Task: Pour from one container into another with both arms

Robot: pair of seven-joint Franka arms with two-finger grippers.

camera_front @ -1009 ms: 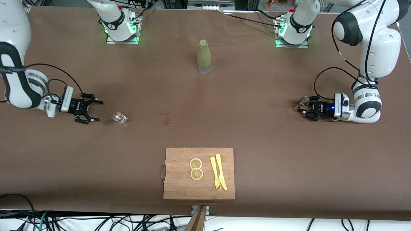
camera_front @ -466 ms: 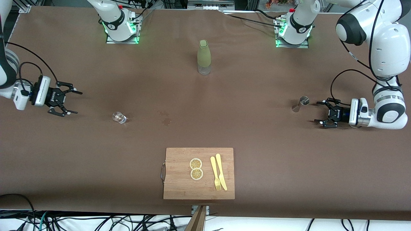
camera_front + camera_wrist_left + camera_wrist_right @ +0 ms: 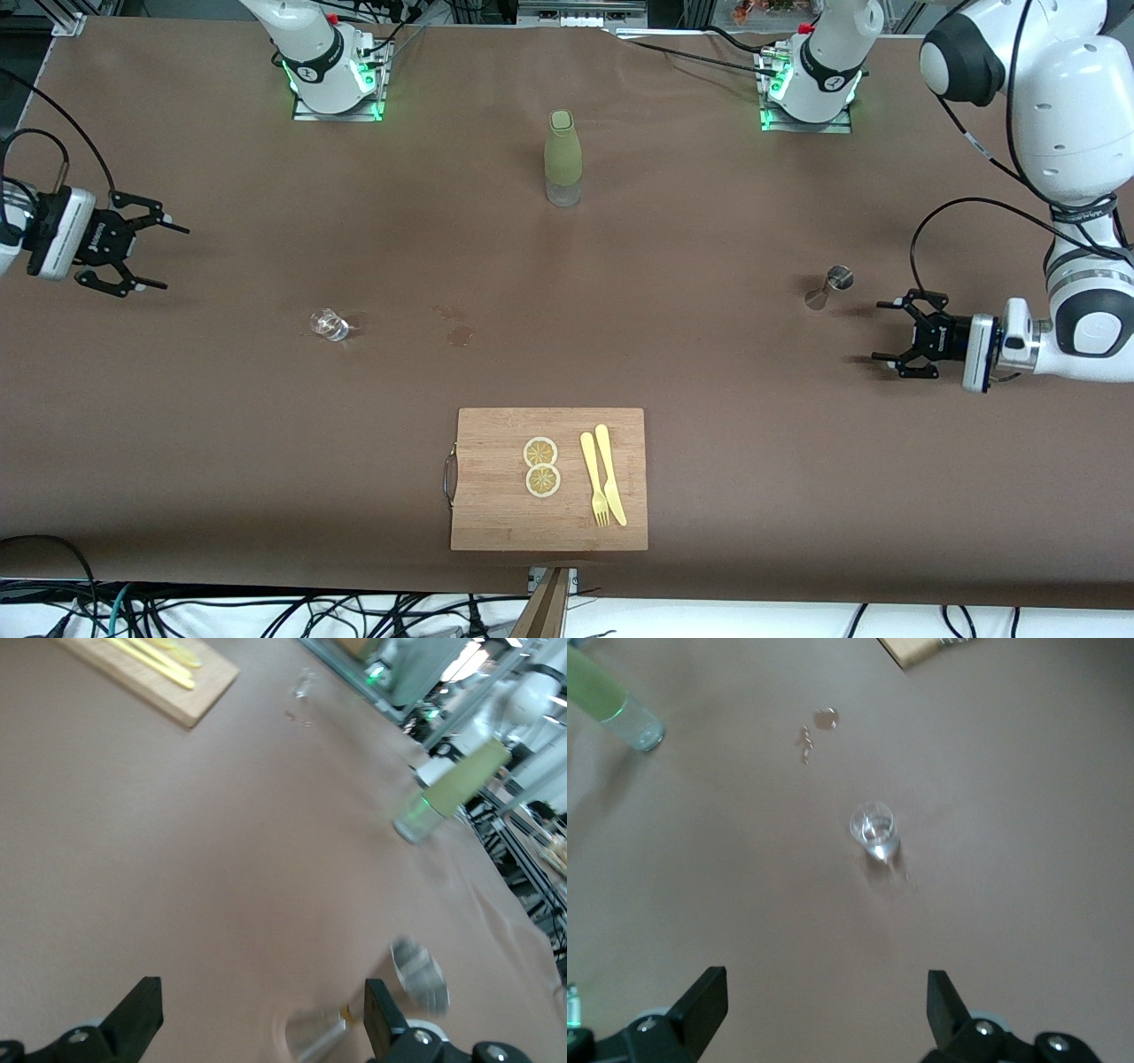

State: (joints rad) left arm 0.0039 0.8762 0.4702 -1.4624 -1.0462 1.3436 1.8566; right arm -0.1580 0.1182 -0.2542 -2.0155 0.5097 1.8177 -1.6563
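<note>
Brown worktop [image 3: 709, 372], both arms drawn out toward their own ends.

Jigger [image 3: 828, 286]: silver, hourglass form, standing upright on the worktop toward the left arm's end. Nothing touches it. In the left wrist view it appears blurred [image 3: 372, 1010], so whether it holds any liquid cannot be told.

Glass tumbler [image 3: 329, 323]: small, clear, upright on the worktop toward the right arm's end, well apart from the jigger. The right wrist view shows it standing alone [image 3: 873, 828]; it seems to hold a little clear liquid, though glare makes this uncertain.

Left gripper [image 3: 890, 332]: low over the worktop, near the jigger, fingers spread wide, holding nothing.

Right gripper [image 3: 146, 255]: over the worktop at the right arm's end, well apart from the tumbler, fingers spread wide, empty.

Other items: olive-green bottle [image 3: 562, 158] with clear base, upright, farther from the front camera than both vessels, about midway between the bases. Small wet spots [image 3: 456, 330] on the worktop beside the tumbler. Wooden cutting board [image 3: 496, 496] nearest the front camera, carrying two lemon slices [image 3: 541, 466], a yellow fork [image 3: 594, 478] and a yellow knife [image 3: 610, 474].
</note>
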